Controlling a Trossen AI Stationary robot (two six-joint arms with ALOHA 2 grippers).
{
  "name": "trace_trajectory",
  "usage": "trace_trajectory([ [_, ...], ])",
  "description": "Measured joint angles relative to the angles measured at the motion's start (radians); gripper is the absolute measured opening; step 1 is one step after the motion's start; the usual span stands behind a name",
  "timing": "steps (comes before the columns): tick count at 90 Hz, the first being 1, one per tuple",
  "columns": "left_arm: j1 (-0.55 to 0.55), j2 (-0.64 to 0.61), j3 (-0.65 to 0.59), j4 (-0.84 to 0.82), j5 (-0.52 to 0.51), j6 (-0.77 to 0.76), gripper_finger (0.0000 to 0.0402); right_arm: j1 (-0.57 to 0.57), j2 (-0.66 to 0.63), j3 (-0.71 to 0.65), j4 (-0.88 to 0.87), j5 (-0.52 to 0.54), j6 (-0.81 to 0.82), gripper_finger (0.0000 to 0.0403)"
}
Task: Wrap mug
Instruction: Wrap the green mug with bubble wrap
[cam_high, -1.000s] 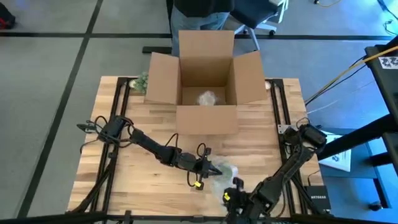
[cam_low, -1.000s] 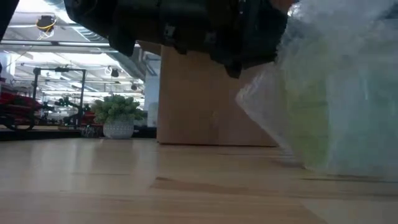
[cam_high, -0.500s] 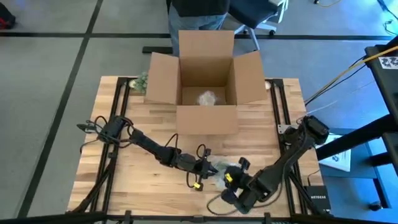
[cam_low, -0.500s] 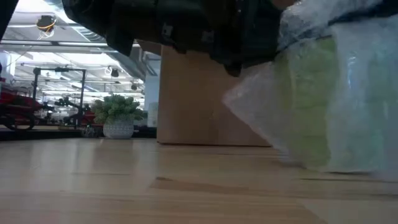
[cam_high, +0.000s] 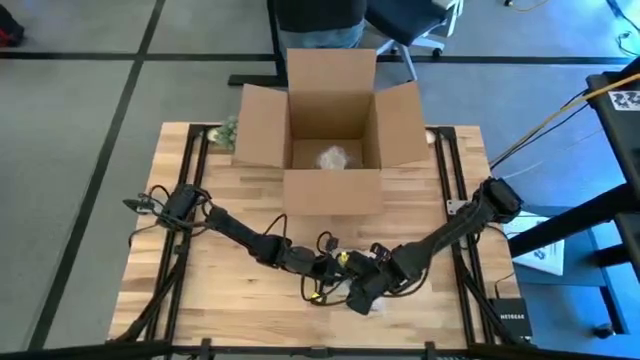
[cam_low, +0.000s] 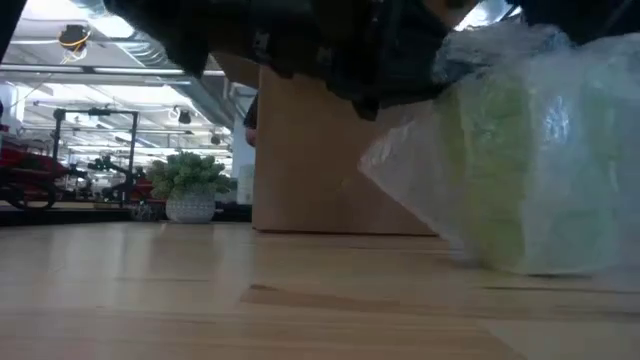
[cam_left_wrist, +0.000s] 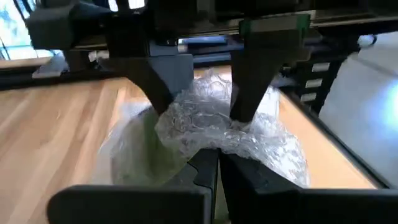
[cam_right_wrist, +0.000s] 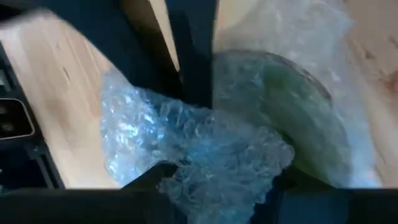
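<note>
- The mug, pale green and swathed in bubble wrap, sits on the wooden bench near its front edge, well in front of the open cardboard box.
- The left end effector reaches in from the left side of the bench; in its own wrist view its two fingers lie pressed together at the foot of the bundle, and whether any wrap is caught between them I cannot tell.
- The right end effector comes in from the right and meets the bundle head-on; seen from the left wrist, its two dark fingers stand apart, open around a crumpled ridge of wrap on top of the mug.
- Inside the box lies another small clear bundle.
- A potted plant stands at the far left corner of the bench, beside the box.
- A person stands just behind the box.
</note>
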Motion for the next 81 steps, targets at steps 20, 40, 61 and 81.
trace_trajectory([
  [20, -0.02, -0.095, 0.0, -0.092, -0.043, 0.035, 0.0, 0.007, 0.004, -0.016, 0.052, 0.016, 0.0, 0.0101],
  [40, -0.04, -0.075, 0.002, -0.055, 0.011, 0.086, 0.0, 0.008, 0.006, -0.017, 0.058, 0.053, -0.002, 0.0101],
  [61, 0.011, 0.042, 0.01, 0.05, 0.005, -0.027, 0.0, 0.009, 0.008, -0.021, 0.095, 0.077, -0.051, 0.0101],
  [81, 0.013, 0.053, 0.011, 0.061, 0.007, -0.059, 0.0, 0.007, -0.004, -0.021, 0.099, 0.027, -0.081, 0.0101],
])
